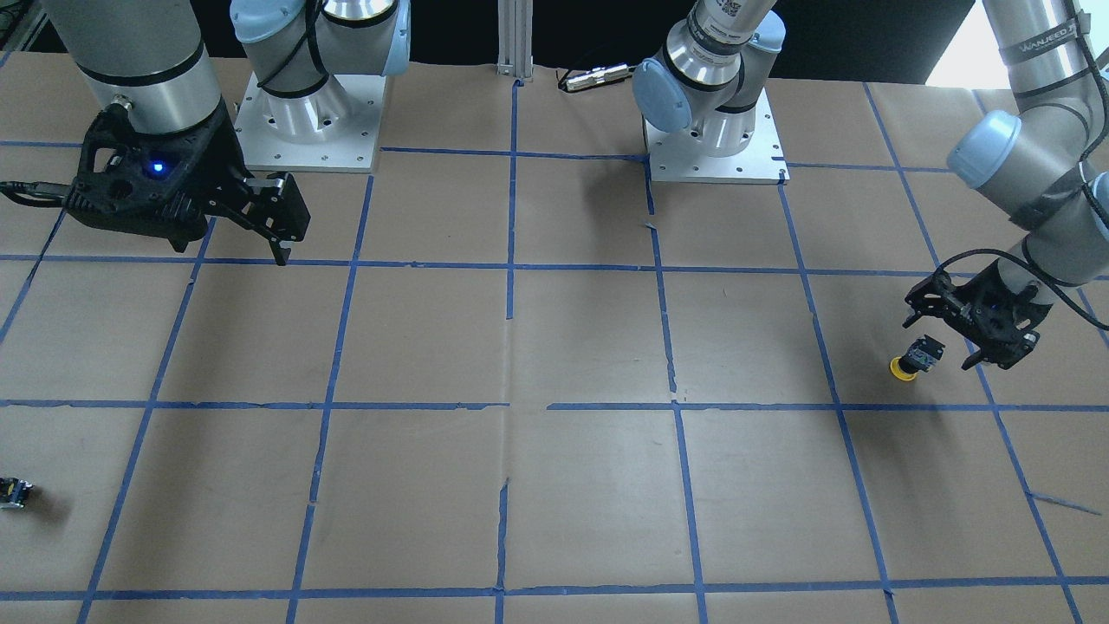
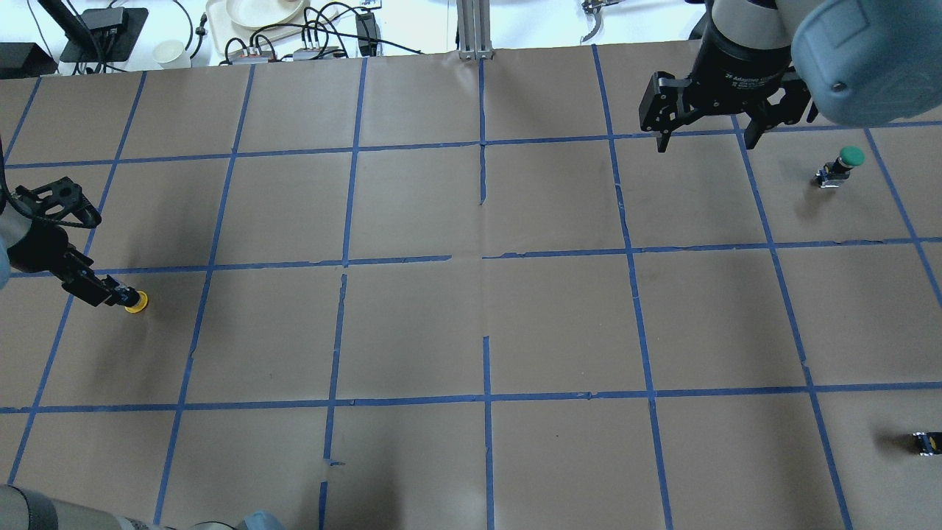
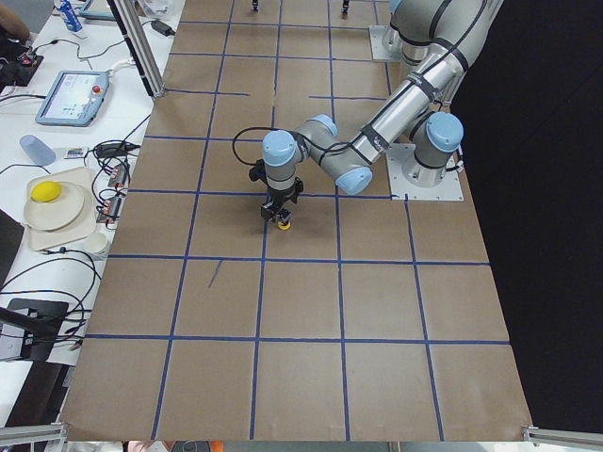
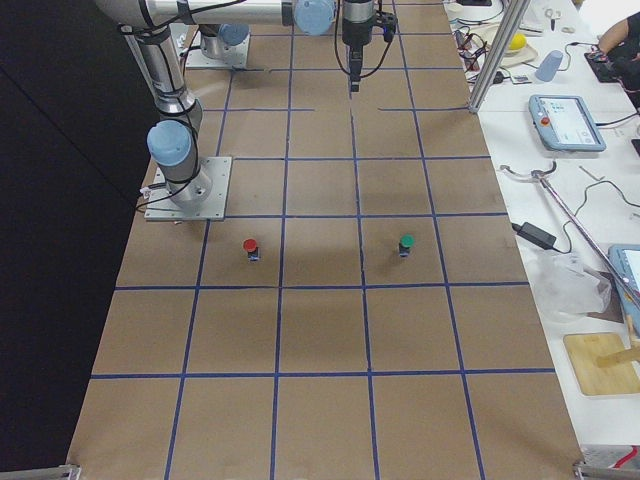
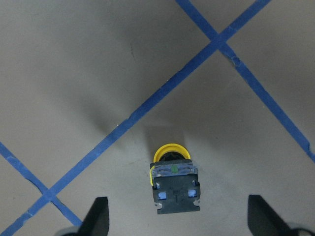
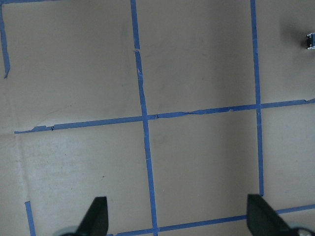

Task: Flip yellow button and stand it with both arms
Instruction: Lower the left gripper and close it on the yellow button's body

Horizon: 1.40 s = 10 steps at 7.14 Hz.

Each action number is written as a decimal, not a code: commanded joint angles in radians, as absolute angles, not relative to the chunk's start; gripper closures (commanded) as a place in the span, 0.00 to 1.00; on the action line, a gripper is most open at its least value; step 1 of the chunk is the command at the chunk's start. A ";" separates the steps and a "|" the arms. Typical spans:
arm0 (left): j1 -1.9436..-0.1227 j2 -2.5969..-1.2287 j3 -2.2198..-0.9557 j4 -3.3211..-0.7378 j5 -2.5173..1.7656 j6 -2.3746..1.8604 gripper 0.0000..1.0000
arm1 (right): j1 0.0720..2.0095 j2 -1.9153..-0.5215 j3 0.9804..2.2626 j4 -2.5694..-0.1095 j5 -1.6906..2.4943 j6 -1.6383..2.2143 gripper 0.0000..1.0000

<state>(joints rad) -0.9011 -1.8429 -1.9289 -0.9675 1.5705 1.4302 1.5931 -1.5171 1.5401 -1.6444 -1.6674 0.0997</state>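
While left gripper (image 5: 177, 219) hovers spread over the tipped yellow button (image 5: 173, 179) | step: pre-grasp | next: drop, pinch body | right gripper (image 2: 705, 140) splayed, far off

Overhead: yellow button (image 2: 137, 302) body lost against left pincer (image 5: 177, 216) finger (only cap clear). Small switch block (image 1: 12, 492) clipped by front view's left edge.

Matt, slightly creased brown paper (image 1: 589, 347) striped with blue tape (image 1: 511, 267) lies under smooth silver metal arms (image 1: 139, 78) with glossy light-blue caps (image 1: 658, 95), and the yellow button (image 5: 173, 177) looks like smooth plastic.
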 commanded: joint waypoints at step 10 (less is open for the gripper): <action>-0.919 -1.878 -1.928 -0.939 1.574 1.365 0.82 | 1.591 -1.517 1.540 -1.644 -1.667 0.100 0.00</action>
